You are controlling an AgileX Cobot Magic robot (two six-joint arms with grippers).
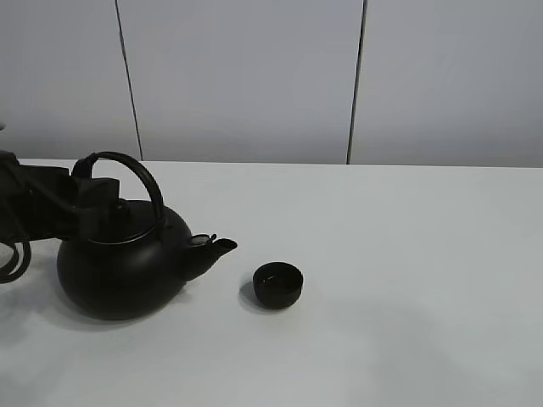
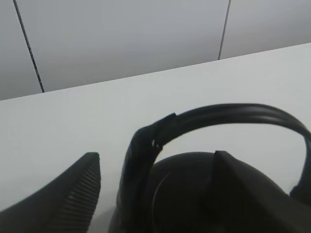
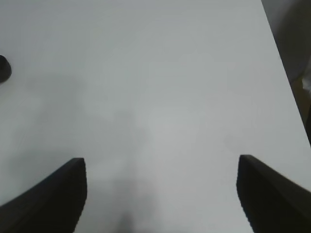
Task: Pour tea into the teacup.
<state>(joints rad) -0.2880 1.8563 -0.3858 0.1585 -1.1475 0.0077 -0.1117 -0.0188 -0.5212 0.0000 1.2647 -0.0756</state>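
Observation:
A big black round kettle (image 1: 123,267) with an arched handle (image 1: 140,174) stands on the white table at the left, its spout pointing right. The teacup (image 1: 277,284), small, black and handleless, stands just right of the spout. My left gripper (image 1: 97,199) is at the kettle's handle. In the left wrist view (image 2: 155,154) its fingers (image 2: 77,191) are spread, with the handle's left leg (image 2: 138,165) between them and gaps on both sides. My right gripper (image 3: 160,159) is open and empty above bare table. The teacup's edge (image 3: 3,68) shows far off in that view.
The white table (image 1: 407,254) runs to a grey panelled wall (image 1: 254,76) at the back. The right wrist view shows the table's edge (image 3: 284,92) and darker floor beyond it.

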